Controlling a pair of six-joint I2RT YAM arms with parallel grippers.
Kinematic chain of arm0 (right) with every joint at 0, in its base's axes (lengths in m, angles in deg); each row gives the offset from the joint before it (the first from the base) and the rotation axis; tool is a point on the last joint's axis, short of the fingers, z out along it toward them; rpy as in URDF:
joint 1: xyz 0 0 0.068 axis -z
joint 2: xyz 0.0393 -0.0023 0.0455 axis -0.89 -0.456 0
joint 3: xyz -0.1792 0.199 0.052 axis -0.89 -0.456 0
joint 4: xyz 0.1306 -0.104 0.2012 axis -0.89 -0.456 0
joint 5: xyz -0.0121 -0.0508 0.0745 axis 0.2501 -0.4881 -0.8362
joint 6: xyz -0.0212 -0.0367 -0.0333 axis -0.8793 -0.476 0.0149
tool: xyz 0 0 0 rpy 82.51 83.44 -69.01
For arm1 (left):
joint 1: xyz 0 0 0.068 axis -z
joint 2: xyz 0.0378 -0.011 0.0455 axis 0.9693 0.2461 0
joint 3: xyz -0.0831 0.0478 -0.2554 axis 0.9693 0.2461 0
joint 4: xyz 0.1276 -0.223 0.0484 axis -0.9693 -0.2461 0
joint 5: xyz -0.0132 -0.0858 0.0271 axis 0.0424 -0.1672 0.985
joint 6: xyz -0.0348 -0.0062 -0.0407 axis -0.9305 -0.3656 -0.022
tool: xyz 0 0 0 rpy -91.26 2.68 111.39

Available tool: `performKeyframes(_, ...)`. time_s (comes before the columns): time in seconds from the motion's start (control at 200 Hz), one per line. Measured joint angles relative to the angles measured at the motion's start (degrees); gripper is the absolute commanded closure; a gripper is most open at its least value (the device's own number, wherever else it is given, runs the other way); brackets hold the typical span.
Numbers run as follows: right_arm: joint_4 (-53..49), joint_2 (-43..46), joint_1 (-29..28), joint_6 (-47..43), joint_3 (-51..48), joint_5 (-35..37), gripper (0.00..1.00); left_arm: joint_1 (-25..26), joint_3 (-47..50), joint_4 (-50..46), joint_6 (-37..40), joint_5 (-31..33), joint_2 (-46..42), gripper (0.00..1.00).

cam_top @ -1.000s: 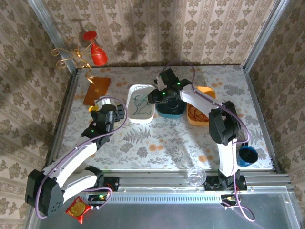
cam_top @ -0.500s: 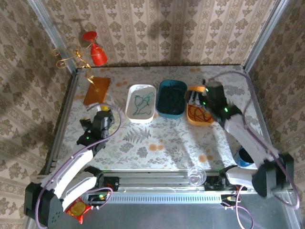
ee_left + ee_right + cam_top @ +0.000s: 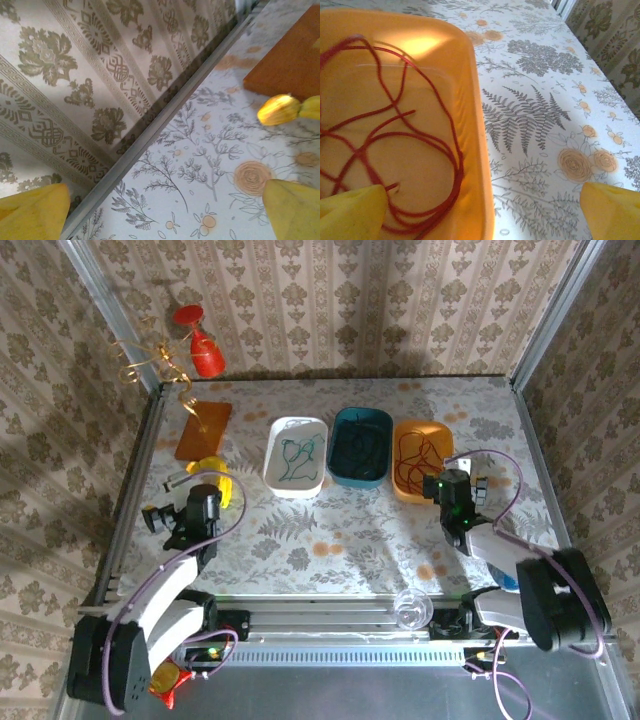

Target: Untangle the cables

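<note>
The cables lie apart in three trays at the back of the table. A green cable [image 3: 296, 458] is in the white tray [image 3: 276, 430], a black cable [image 3: 358, 448] in the teal tray [image 3: 340, 422]. A red cable [image 3: 414, 452] [image 3: 385, 145] loops loosely in the orange tray [image 3: 437, 430] [image 3: 470, 115]. My right gripper [image 3: 450, 483] [image 3: 482, 212] is open, just near of that tray, its jaws straddling the tray's right rim with nothing held. My left gripper [image 3: 200, 492] [image 3: 167, 215] is open over bare table by the left wall, empty.
An orange board [image 3: 203, 428] [image 3: 295, 65] and a yellow object [image 3: 212, 468] [image 3: 278, 109] lie ahead of the left gripper. A curly golden wire [image 3: 150, 358] and a red ornament [image 3: 203, 352] hang at the back left. A blue cup [image 3: 518, 567] and a clear glass [image 3: 411, 608] stand near the front.
The right arm swung from the teal tray to the orange tray, opened, then drew back toward the near edge. The red cable now lies in the orange tray. The left arm pulled back left.
</note>
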Motion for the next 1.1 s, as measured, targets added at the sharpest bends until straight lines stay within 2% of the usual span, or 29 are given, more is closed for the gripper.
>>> performKeyframes(0.125,10.9,-5.6,2.1,-1.2,-0.7,-1.6,0.0,-2.2,0.0,5.6,1.5,-2.6,7.1,0.0)
performKeyframes(0.19,18.1,-9.8,4.7,-1.4,-0.9,-5.7,0.0,-2.7,0.0,9.6,3.0,-4.7,10.7,0.0)
performKeyframes(0.255,21.0,-13.6,6.9,-1.6,-0.8,-10.6,0.0,-3.2,-0.1,13.9,4.9,-7.6,14.2,0.0)
performKeyframes(0.345,21.0,-15.1,9.8,-1.4,-0.6,-16.6,0.0,-4.3,-0.7,19.6,7.6,-12.2,18.7,0.0)
performKeyframes(0.45,21.6,-15.0,11.1,-1.2,-0.1,-20.2,0.0,-5.6,-1.2,26.6,10.1,-17.4,22.6,0.0)
performKeyframes(0.585,22.3,-15.0,11.2,-1.1,0.0,-22.6,0.0,-8.6,-1.2,37.8,11.2,-25.4,28.8,0.0)
performKeyframes(0.755,22.3,-15.0,11.2,-1.1,0.0,-23.5,0.0,-11.5,-1.9,44.5,11.9,-36.8,34.6,0.0)
performKeyframes(0.875,22.3,-15.0,11.1,-1.1,0.0,-23.5,0.0,-12.6,-1.7,46.4,11.9,-39.9,35.2,0.0)
performKeyframes(1.1,22.3,-15.0,10.8,-1.1,0.0,-23.5,0.0,-12.4,-1.7,48.0,11.9,-41.0,35.2,0.0)
